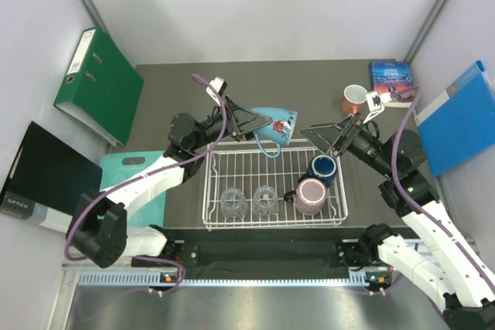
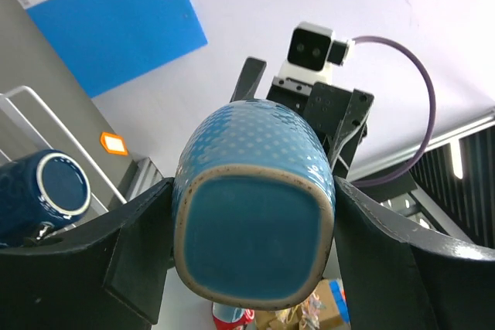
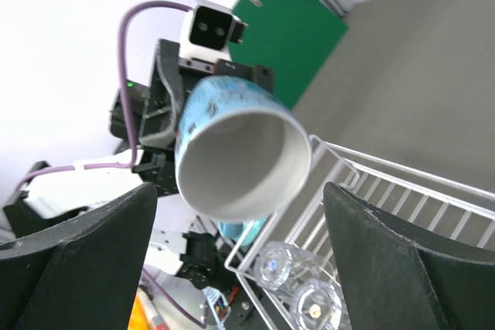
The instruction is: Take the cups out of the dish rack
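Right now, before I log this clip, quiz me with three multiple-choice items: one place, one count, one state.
1. Where is the orange mug? A in the dish rack; B held aloft; C on the table beside the book.
2. How many glass tumblers are in the dish rack? A two; B one; C four.
3. What is the left hand's state? A open; B shut on the light blue mug; C out of view.
Answers: C, it stands beside the book, outside the dish rack; A, two clear ones sit side by side inside; B, its fingers press the mug's sides in the left wrist view.
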`<act>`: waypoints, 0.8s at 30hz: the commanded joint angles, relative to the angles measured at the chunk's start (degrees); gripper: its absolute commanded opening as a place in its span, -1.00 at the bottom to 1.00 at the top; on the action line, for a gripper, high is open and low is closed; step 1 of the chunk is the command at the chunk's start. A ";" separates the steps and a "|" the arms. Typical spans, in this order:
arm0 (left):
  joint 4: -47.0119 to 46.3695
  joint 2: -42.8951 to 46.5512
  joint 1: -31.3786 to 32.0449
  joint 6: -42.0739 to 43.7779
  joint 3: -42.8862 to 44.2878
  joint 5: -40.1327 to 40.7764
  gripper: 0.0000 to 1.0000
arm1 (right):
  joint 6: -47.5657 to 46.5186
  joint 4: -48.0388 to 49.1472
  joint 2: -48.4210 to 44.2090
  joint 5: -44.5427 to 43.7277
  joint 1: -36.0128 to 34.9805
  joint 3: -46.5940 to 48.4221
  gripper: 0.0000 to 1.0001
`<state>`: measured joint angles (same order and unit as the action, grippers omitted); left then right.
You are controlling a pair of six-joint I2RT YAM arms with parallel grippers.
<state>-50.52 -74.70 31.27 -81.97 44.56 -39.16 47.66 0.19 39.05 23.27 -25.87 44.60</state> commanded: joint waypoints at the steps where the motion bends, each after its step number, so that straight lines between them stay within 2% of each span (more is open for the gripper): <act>1: -6.34 3.42 0.72 0.24 1.59 -1.71 -1.00 | 2.61 9.04 1.29 3.63 -0.50 1.54 0.74; 11: -4.41 1.57 2.39 3.22 1.94 -0.66 -1.00 | 4.72 15.37 6.39 6.00 -2.61 3.47 0.55; 15: -3.79 0.08 3.89 4.28 2.55 -0.48 -1.00 | 5.16 17.12 8.58 5.91 -3.84 4.18 0.33; 18: -4.32 -0.88 4.68 4.54 2.55 -0.48 -1.00 | 5.34 17.48 9.90 6.00 -4.54 4.97 0.10; 24: -5.63 -2.38 5.03 4.45 2.73 -0.66 -1.00 | 5.43 18.01 11.84 6.09 -6.56 4.80 -0.13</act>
<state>-49.84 -76.71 35.62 -78.24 44.58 -39.48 52.97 13.13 50.54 28.64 -30.33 46.30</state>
